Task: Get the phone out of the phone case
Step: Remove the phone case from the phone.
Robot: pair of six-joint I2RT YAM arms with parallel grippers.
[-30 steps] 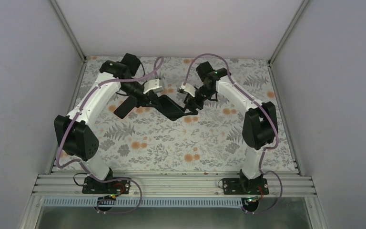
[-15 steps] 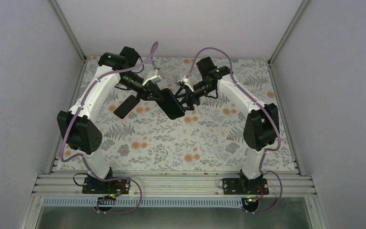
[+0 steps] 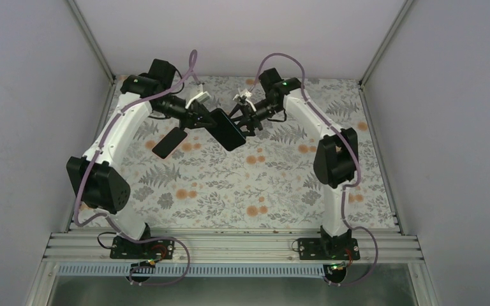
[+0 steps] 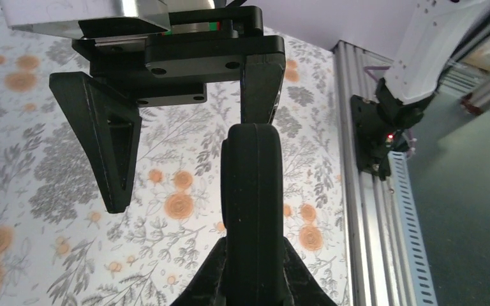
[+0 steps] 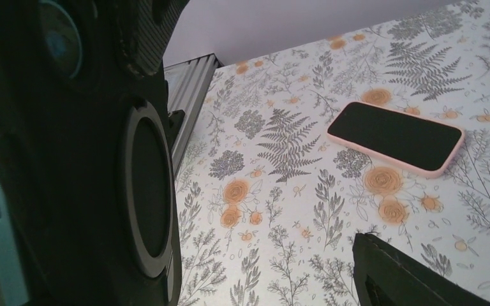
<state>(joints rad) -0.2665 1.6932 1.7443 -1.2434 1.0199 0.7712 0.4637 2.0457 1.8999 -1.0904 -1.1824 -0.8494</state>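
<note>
the matte black phone case (image 3: 228,129), with a round ring set in its back, hangs tilted in the air over the far middle of the table, one end toward each arm. in the right wrist view its back fills the left side of the picture, and a thin pale blue strip runs along its outer edge. whether that strip is the phone cannot be told. the screen side shows dark in the top view.

the left gripper meets the case's left end. in the left wrist view two dark wedge-shaped fingers (image 4: 207,284) press on both faces of the case's lower end, so this gripper is clamped on the case.

the right gripper is at the case's other end with its jaws spread wide. the case, seen edge-on, sits right at one black finger (image 4: 263,83). the other finger (image 4: 108,146) stands well apart from it, with cloth showing between them, so this gripper grasps nothing.

below lies the table's white cloth printed with grey ferns and orange flowers (image 3: 261,191). on it, left of the case and under the left arm, a second flat phone with a dark screen and a pink rim (image 3: 170,141) lies face up, apart from both grippers. a ribbed aluminium rail (image 3: 230,245) at the near edge carries both arm bases.
</note>
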